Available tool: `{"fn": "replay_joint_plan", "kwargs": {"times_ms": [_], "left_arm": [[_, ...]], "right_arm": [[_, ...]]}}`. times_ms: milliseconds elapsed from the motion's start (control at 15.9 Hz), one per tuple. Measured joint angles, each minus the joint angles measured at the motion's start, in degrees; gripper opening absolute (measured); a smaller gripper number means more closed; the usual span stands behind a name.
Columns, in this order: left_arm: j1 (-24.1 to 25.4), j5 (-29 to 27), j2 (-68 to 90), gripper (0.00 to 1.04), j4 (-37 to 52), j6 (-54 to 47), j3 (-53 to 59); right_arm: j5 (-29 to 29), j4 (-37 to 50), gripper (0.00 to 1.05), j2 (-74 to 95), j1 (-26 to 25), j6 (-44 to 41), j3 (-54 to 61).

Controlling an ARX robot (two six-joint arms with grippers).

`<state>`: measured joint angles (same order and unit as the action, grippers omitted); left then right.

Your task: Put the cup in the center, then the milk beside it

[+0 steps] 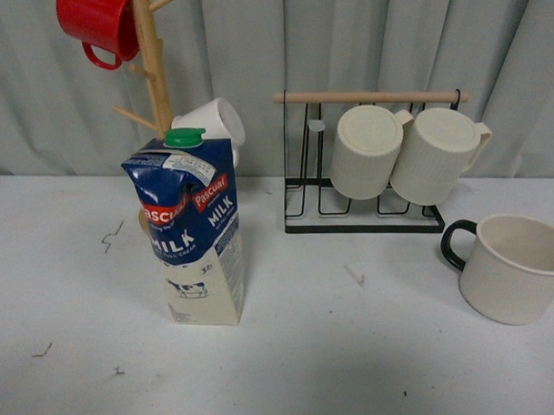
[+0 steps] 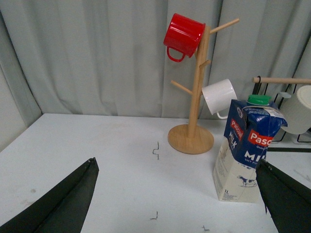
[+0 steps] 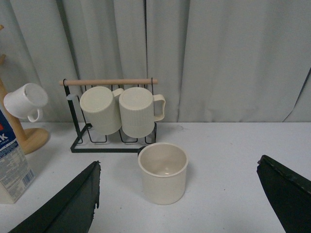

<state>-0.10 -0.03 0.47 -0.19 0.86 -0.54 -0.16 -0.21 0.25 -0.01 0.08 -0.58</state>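
Observation:
The cup [image 1: 516, 267], a wide smooth cream mug with a black loop handle, stands upright on the white table at the right. It also shows in the right wrist view [image 3: 163, 172], ahead of my open right gripper [image 3: 177, 194] and apart from it. The milk [image 1: 191, 230], a blue and cream carton with a green cap, stands upright at the left centre. In the left wrist view the milk [image 2: 245, 153] stands ahead toward one finger of my open left gripper [image 2: 177, 194], not touched. Neither arm shows in the front view.
A wooden mug tree [image 1: 154, 66] with a red mug [image 1: 96, 23] and a small white mug [image 1: 215, 123] stands behind the milk. A black wire rack [image 1: 368, 195] with a wooden bar holds two ribbed cream mugs [image 1: 366, 150]. Grey curtain behind the table.

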Motion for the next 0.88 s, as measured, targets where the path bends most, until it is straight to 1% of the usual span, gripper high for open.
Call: {"fn": "replay_joint_plan", "kwargs": {"times_ms": [882], "left_arm": [[0.0,0.0,0.0,0.98,0.0,0.0,0.0]], "right_arm": [[0.0,0.0,0.98,0.0,0.0,0.0,0.0]]}}
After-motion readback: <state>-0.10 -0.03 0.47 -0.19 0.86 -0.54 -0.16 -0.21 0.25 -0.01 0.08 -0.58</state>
